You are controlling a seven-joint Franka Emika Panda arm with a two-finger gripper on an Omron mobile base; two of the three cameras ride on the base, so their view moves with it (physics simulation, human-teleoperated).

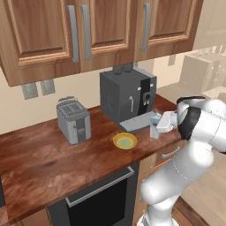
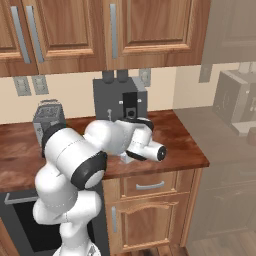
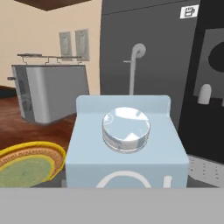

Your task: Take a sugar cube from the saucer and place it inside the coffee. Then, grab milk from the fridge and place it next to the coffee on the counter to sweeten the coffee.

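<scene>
The milk (image 3: 127, 144), a pale blue carton with a round silvery cap on its sloped top, sits right in front of my hand camera, close enough that I see only its upper part. From the left base camera it stands upright on the counter (image 1: 39, 163) near the right front edge, just beside the grey tray of the black coffee machine (image 1: 128, 99) and a little to the right of the yellow saucer (image 1: 125, 141). My gripper (image 1: 160, 125) is right at the carton's side; the opening looks about carton-wide, but I cannot tell whether the fingers are pressing on it or only bracketing it. I judge the carton to be light and fairly stiff, with smooth flat walls that could slip, so the best hold is across two opposite flat sides at mid-height, below the slope, not on the cap. A silver toaster (image 1: 73, 120) stands farther left toward the wall. I cannot make out the red mug or the sugar cube.
</scene>
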